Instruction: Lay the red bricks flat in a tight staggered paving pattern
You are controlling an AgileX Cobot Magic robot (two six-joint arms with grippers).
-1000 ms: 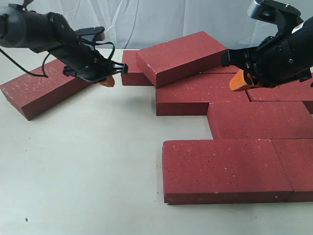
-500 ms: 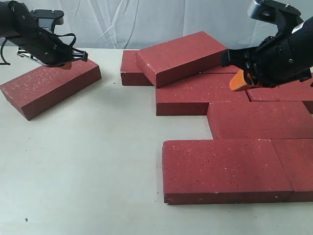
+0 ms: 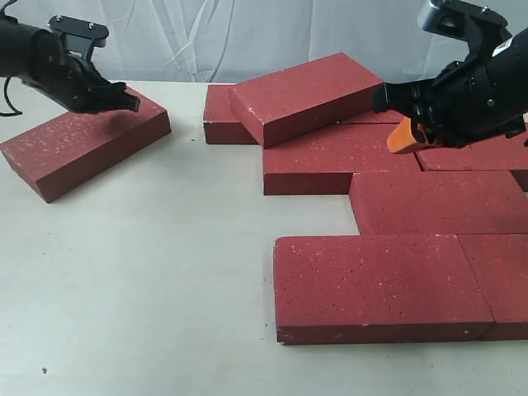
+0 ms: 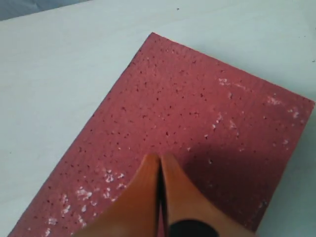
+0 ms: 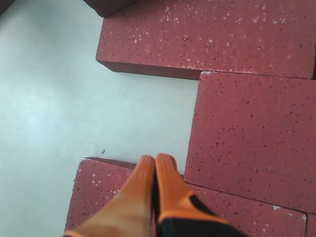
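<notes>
Left gripper, pinched empty, hovers above the stray brick; it should push low and square toward the paving. Right gripper likewise pinched.

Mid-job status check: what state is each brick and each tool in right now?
lone brick: flat on the table, apart from the rest.
top brick: tilted, propped on other bricks, not laid.
paved bricks: flat, staggered, close together.
left tool: shut, empty, over the lone brick.
right tool: shut, empty, over the paved bricks.
</notes>
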